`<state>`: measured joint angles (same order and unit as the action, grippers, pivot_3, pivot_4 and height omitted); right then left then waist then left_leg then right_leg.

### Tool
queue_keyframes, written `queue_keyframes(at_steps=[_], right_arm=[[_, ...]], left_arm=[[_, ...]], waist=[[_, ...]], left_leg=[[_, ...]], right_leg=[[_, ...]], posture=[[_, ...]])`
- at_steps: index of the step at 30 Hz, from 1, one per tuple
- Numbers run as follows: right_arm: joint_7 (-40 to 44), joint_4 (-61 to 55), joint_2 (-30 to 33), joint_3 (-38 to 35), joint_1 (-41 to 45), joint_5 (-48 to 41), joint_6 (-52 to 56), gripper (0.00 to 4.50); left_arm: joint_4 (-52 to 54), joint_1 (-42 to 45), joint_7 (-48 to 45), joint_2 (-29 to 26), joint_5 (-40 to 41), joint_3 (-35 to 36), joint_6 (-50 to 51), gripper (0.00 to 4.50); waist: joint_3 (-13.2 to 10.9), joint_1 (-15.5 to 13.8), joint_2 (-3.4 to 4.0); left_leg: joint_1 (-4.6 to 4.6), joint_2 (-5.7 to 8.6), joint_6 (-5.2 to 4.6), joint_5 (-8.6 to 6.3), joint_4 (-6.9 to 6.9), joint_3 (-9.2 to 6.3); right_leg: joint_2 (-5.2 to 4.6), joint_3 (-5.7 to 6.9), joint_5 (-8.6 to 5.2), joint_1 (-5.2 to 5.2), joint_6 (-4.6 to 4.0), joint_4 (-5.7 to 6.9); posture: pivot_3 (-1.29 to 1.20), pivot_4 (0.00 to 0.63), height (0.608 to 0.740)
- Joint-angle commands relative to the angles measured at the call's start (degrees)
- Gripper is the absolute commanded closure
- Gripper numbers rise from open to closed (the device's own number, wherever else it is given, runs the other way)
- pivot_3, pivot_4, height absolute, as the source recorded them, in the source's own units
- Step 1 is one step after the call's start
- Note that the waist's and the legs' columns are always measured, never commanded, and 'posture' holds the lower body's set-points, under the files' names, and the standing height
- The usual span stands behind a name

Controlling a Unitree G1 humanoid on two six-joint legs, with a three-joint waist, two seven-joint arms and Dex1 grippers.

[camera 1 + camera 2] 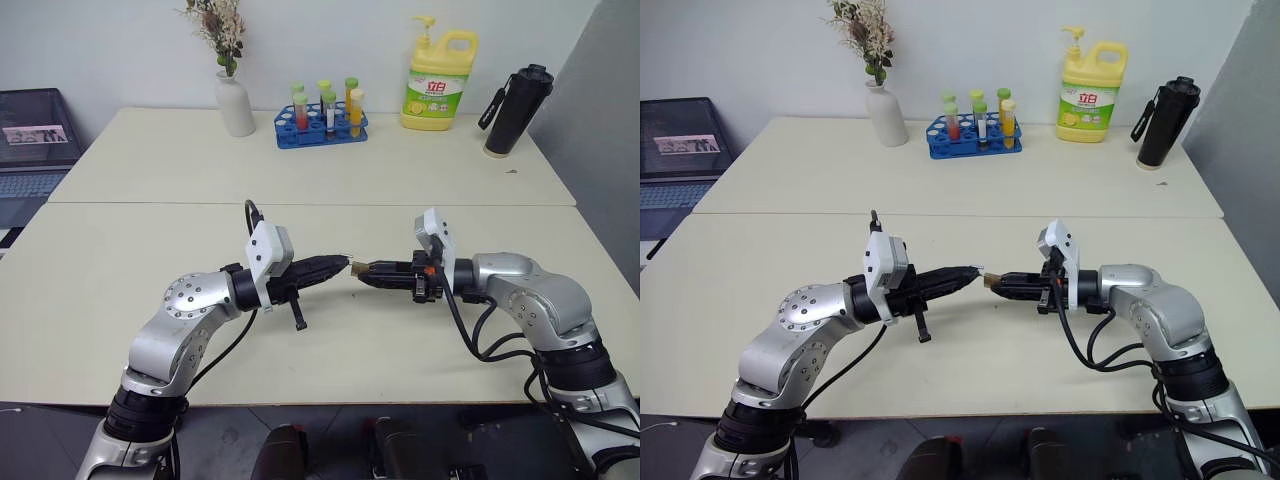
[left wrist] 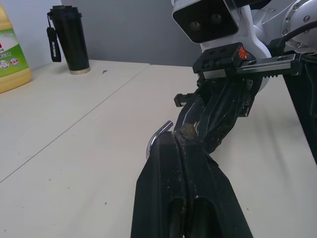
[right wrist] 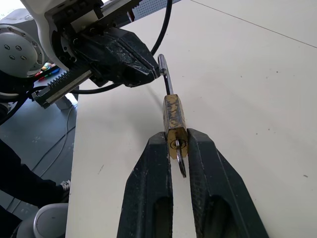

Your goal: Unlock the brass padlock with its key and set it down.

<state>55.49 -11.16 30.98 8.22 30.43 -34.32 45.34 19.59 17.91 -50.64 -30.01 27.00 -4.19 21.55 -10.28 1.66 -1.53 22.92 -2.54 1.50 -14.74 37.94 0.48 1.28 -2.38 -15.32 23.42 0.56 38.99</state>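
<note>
Two grippers meet tip to tip above the near cream table (image 1: 120, 300), with the brass padlock (image 3: 175, 120) stretched between them and clear of the surface. From the right wrist view, the right gripper (image 3: 179, 144) has its two black fingers drawn narrow onto the padlock's gold body, clamping it at the keyhole end — its key (image 3: 180, 161) sits in that keyhole, the silvery head hanging down between the fingers. The lock's silver shackle (image 3: 166, 74) runs straight out from the body to the left gripper (image 2: 174, 136), whose fingers are pressed fully together on the shackle's curved end; the left wrist view shows the bend of bright metal poking out beside the fingertips. Both arms hold roughly level, pointing at one another, over the middle of the table.

On the far table stand a white vase (image 1: 235, 103) of dried flowers, a blue rack of capped tubes (image 1: 322, 122), a yellow pump bottle (image 1: 438, 80) and a black flask (image 1: 518, 110) — all well apart from the grippers. A laptop (image 1: 35, 140) sits off the table's left edge.
</note>
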Motion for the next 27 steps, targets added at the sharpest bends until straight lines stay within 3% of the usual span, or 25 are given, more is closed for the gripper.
queue_keyframes(at_steps=[1, 21, 26, 27], right_arm=[[1.10, -2.30, 0.58, -0.20, 0.39, -0.13, -1.15, 4.40], [0.49, -2.41, 0.58, -1.53, 0.47, -1.41, 0.94, 4.40], [0.13, -2.02, 0.84, -2.00, 0.50, -1.41, 1.59, 4.40], [0.09, -2.00, 0.97, -2.14, 0.47, -1.50, 1.82, 4.40]], left_arm=[[0.33, 0.72, 0.34, 0.33, -0.13, 0.87, -1.48, 4.50], [1.81, -0.83, -0.07, -0.18, -2.89, 0.14, -4.14, 4.50], [2.05, -4.00, -2.70, -3.38, -6.87, 1.15, -12.99, 4.50], [1.70, -4.69, -4.07, -4.71, -8.07, 1.12, -15.44, 4.33]], waist=[[0.00, 0.00, 0.00], [0.00, 0.00, 0.00], [0.00, 0.03, 0.00], [0.00, 0.02, 0.00]], left_leg=[[0.00, 0.00, 0.00, 0.00, 0.00, 0.00], [0.00, 0.00, 0.00, 0.00, 0.00, 0.00], [-0.01, -0.03, 0.00, 0.00, -0.02, 0.01], [0.00, -0.03, 0.00, 0.00, -0.02, 0.00]], right_leg=[[0.00, 0.00, 0.00, 0.00, 0.00, 0.00], [0.00, 0.00, 0.00, 0.00, 0.00, 0.00], [-0.02, -0.03, 0.00, 0.02, -0.01, -0.01], [-0.02, -0.01, 0.00, 0.02, -0.01, -0.01]], posture=[[0.00, 0.150, 0.740], [0.00, 0.150, 0.740], [0.00, 0.150, 0.740], [0.00, 0.150, 0.740]])
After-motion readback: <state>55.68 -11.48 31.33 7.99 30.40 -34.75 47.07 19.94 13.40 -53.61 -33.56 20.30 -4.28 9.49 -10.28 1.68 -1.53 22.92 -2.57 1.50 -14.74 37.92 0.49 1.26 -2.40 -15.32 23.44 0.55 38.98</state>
